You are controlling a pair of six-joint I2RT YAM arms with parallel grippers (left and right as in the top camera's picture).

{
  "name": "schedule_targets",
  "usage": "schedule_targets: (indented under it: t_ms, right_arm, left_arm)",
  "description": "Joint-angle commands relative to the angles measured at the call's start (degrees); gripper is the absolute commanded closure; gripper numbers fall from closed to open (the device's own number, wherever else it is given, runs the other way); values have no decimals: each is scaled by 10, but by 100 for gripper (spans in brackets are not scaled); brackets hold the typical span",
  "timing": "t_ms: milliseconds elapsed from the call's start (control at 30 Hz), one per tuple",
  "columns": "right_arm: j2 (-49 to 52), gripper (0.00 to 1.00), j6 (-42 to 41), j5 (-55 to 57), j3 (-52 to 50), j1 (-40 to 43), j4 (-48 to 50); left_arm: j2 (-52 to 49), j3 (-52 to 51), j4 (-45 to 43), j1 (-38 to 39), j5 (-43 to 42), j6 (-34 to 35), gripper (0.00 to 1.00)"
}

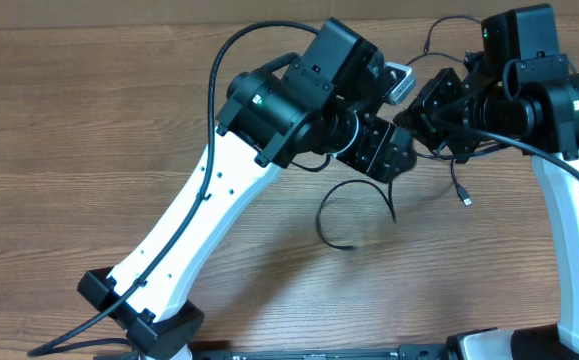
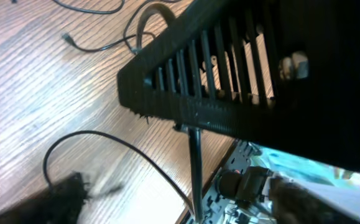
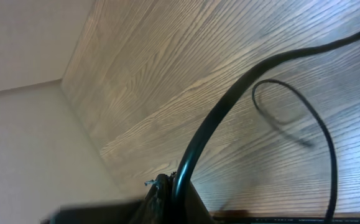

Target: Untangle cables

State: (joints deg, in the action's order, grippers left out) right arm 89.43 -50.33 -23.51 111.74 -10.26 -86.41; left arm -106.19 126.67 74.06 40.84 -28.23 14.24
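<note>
Both arms meet over the far-right part of the desk [image 1: 89, 120], with the grippers just beside each other.

- **Right gripper** [image 1: 431, 112]: clamped tight on one strand of the cables [image 1: 321, 215]. In the right wrist view the cord [image 3: 229, 106] rises straight out of its fingers.
- **Left gripper** [image 1: 394, 160]: released. Its wrist view is blocked by the other arm's black housing and its fingers are blurred.
- **Loose loop**: hangs in the air just nearside of the left gripper, toward the near edge, so the left arm is nearer to it.
- **Plug end** [image 1: 466, 202]: lies on the desk, nearside of the right gripper.
- **Strand axis**: runs far-to-near.

Likely next move: pull the hands apart sideways, across that axis.
</note>
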Motion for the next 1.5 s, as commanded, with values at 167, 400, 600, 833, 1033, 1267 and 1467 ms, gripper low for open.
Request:
schedule_targets:
  t_ms: [167, 400, 600, 833, 1033, 1267, 1467]
  right_arm:
    - [-36, 96, 136, 16, 9, -1, 15]
    - [-89, 96, 239, 13, 9, -1, 1]
    - [-137, 96, 315, -88, 9, -2, -37]
    - [-155, 96, 311, -36, 4, 4, -106]
    - [-159, 96, 282, 17, -49, 20, -106]
    - [-159, 96, 275, 87, -131, 98, -106]
    - [-158, 96, 274, 177, -214, 205, -99]
  left_arm:
    - [-3, -2, 24, -54, 2, 36, 0]
    - [-3, -2, 52, -130, -45, 36, 0]
    - [-3, -2, 91, -186, -44, 38, 0]
    - [-3, -2, 116, -203, -42, 37, 1]
    - [-3, -2, 124, -203, -42, 35, 0]
    - [-3, -2, 132, -203, -18, 33, 0]
    - [-3, -2, 134, -203, -12, 33, 1]
